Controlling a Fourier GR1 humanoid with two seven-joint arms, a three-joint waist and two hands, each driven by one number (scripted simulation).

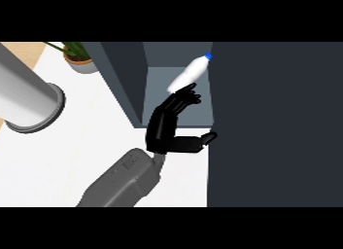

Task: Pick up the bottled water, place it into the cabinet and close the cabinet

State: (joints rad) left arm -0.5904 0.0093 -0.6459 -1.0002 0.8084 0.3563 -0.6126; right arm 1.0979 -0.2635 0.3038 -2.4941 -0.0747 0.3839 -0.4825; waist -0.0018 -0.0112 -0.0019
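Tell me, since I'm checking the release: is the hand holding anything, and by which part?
Apparently nothing: the hand is open, its straight fingers just touching the lower end of the bottled water, which lies tilted inside the cabinet.

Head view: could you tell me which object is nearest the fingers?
The blue-capped bottled water, by the left hand; potted plant and grey cylinder stand far left.
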